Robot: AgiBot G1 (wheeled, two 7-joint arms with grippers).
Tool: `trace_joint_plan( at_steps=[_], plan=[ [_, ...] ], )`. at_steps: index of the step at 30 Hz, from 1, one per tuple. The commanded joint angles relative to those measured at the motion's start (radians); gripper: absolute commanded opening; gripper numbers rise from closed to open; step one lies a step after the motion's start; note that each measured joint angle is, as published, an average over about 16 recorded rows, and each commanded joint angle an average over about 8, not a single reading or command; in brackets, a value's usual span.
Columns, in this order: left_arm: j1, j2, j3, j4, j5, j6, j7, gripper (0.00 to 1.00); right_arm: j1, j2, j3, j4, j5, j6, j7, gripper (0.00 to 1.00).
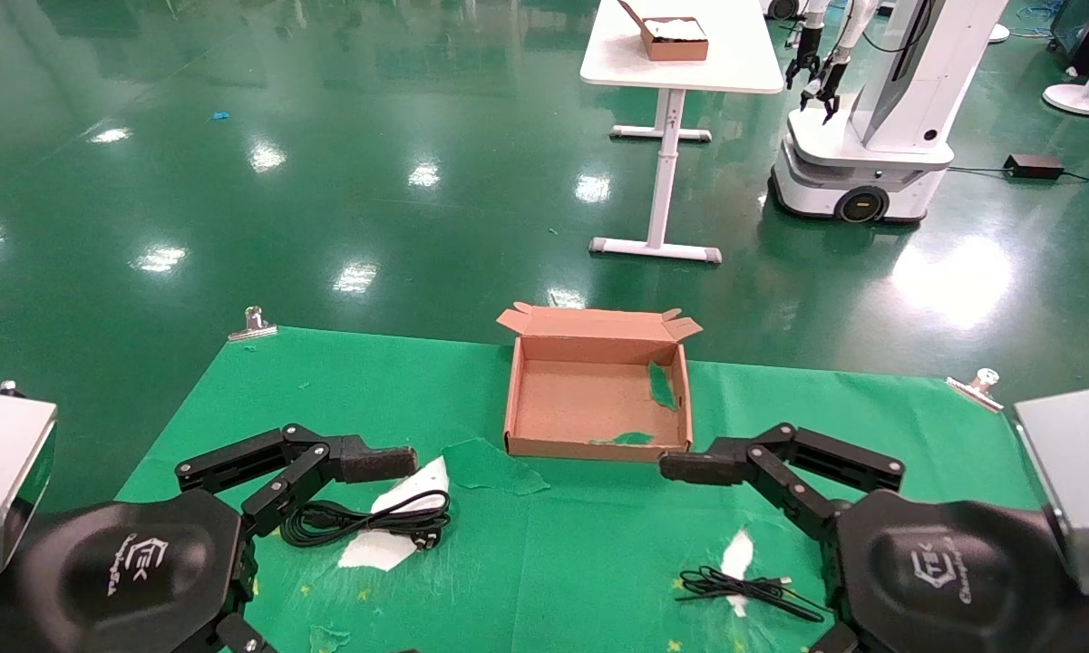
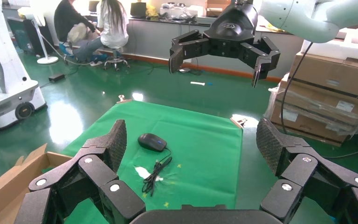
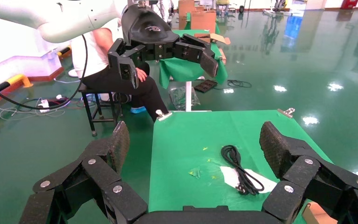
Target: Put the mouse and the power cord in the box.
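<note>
The box (image 1: 598, 390) stands open at the middle back of the green table, with green scraps inside. The power cord (image 1: 363, 521) lies coiled at the front left, below my left gripper (image 2: 191, 135), which hovers open and holds nothing; one of its fingers (image 1: 376, 462) reaches toward the box. The right wrist view also shows the power cord (image 3: 242, 170). The mouse (image 2: 152, 142) sits on the cloth with its thin cable (image 1: 743, 589) bundled at the front right. In the head view my right arm hides the mouse body. My right gripper (image 3: 196, 140) hovers open and holds nothing.
White torn patches (image 1: 399, 526) show through the green cloth. Metal clips (image 1: 254, 322) hold the cloth at the table's back corners. Beyond the table are a green floor, a white table (image 1: 680, 63) with another brown box, and a parked robot (image 1: 870, 136).
</note>
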Motion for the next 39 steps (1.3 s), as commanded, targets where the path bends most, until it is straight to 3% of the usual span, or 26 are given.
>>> trace_joint_plan(
  at_steps=[1,39],
  plan=[
    [0.000,0.000,0.000,0.000,0.000,0.000,0.000,1.00,0.000,0.000,0.000,0.000,0.000,0.000,0.000,1.00],
    [0.000,0.000,0.000,0.000,0.000,0.000,0.000,1.00,0.000,0.000,0.000,0.000,0.000,0.000,0.000,1.00]
  ],
)
